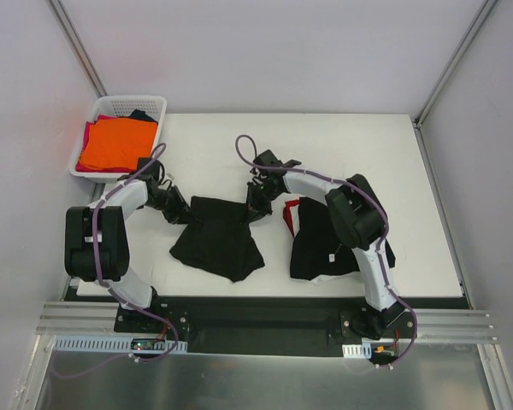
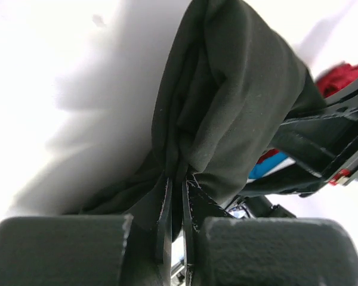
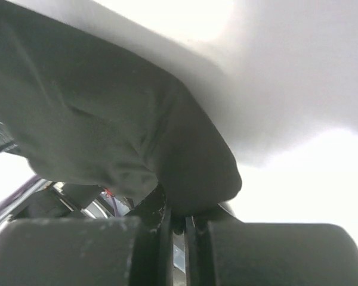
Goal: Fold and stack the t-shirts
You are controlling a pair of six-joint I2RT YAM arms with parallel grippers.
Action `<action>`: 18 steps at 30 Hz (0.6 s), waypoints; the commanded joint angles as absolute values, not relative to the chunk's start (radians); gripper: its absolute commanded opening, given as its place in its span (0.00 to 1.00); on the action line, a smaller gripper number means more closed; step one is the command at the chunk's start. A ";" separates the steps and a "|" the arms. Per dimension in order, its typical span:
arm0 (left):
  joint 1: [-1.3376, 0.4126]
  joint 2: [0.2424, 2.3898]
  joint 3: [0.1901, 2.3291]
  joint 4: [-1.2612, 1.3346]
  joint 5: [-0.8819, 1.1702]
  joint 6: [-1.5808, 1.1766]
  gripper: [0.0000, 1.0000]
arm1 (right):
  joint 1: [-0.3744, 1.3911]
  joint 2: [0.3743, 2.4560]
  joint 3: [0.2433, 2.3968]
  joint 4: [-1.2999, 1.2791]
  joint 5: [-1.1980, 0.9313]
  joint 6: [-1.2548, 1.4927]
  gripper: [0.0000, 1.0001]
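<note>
Starting at the near edge: both arms are bolted there side by side. The left arm rises from its base, bends at a chunky elbow out on the left, and its forearm swings inward, low over the table. The right arm mirrors it, elbow out to the right above a pile of folded shirts (mostly black, with bits of red and white poking out) and forearm pointing left.

Between them lies a black t-shirt, crumpled, its near part resting on the table in the middle. The left gripper is pinched tight on the shirt's far left corner, with cloth bunched up right out of the closed jaws in the wrist view. The right gripper is clamped on the far right corner the same way, fabric draping over its fingers. So the far edge is stretched between the two.

Way at the back left sits a white basket with an orange shirt on top, plus some red and black cloth under it.
</note>
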State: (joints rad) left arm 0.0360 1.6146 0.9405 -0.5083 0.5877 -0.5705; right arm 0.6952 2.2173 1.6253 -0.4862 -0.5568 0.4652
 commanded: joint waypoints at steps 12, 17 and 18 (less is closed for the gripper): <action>-0.159 1.528 1.081 -0.597 0.563 -0.690 0.00 | 0.549 1.931 1.661 -0.687 -0.581 0.402 0.01; -0.175 1.525 1.170 -0.627 0.555 -0.695 0.00 | 0.537 1.878 1.641 -0.721 -0.566 0.384 0.01; -0.178 1.526 1.187 -0.635 0.551 -0.693 0.00 | 0.535 1.872 1.640 -0.722 -0.565 0.382 0.01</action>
State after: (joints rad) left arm -0.1711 1.5723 1.1053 -0.5766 0.5652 -0.6735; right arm 0.5346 1.9507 1.6283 -0.6712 -0.5610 0.4046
